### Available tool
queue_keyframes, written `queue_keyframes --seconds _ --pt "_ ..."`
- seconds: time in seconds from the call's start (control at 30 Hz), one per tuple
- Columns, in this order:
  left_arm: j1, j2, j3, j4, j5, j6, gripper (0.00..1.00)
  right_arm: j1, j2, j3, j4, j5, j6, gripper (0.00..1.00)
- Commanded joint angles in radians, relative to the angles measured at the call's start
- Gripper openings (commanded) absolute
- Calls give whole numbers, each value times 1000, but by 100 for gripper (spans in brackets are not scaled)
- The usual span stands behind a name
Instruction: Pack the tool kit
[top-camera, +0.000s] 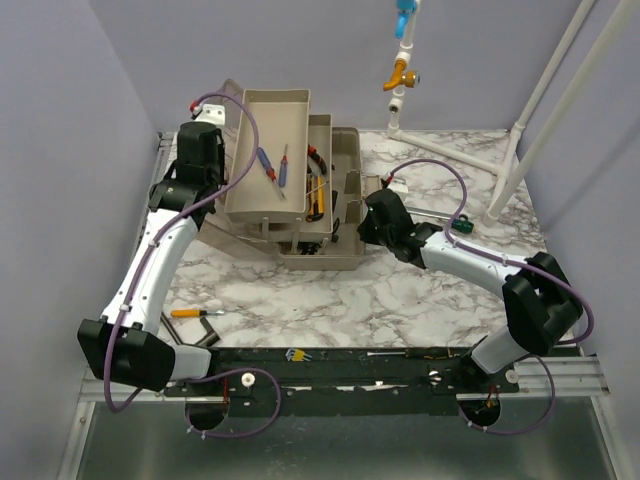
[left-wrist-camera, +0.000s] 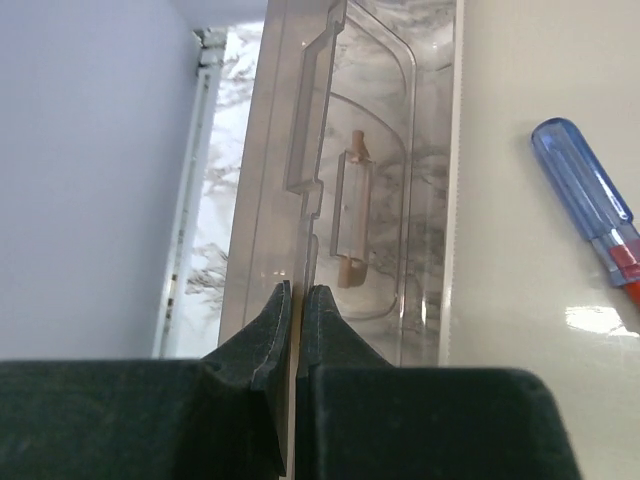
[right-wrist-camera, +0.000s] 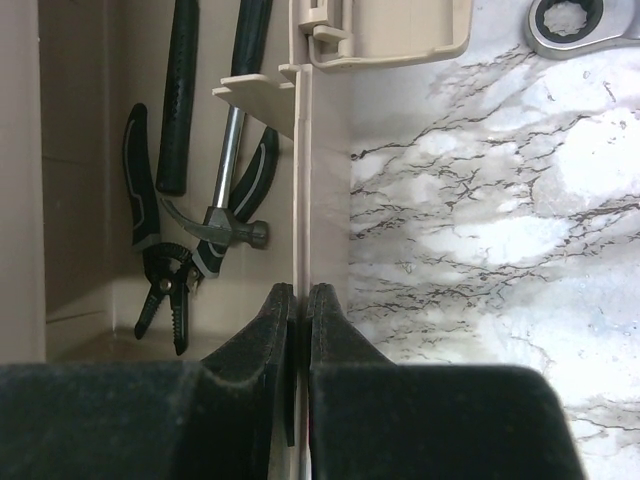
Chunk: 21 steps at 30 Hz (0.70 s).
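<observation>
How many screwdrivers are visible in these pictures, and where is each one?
3. A blue-handled screwdriver and a second screwdriver lie in the top tray; an orange-handled screwdriver lies on the table by the left arm. More may hide inside the toolbox.

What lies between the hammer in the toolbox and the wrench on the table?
The toolbox's beige side wall, then bare marble table, as the right wrist view shows.
</observation>
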<state>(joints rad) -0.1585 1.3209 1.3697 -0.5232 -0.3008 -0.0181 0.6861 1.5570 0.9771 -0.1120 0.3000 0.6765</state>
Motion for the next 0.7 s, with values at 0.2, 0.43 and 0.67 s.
queue_keyframes --seconds 0.2,0.43,0.67 --pt "-324 17 99 89 -468 201 0 16 22 18 -20 -53 62 22" --pt "-496 118 100 191 -698 354 0 16 -57 18 -57 7 67 47" --pt "-641 258 59 602 -908 736 0 15 -170 21 -133 126 89 54"
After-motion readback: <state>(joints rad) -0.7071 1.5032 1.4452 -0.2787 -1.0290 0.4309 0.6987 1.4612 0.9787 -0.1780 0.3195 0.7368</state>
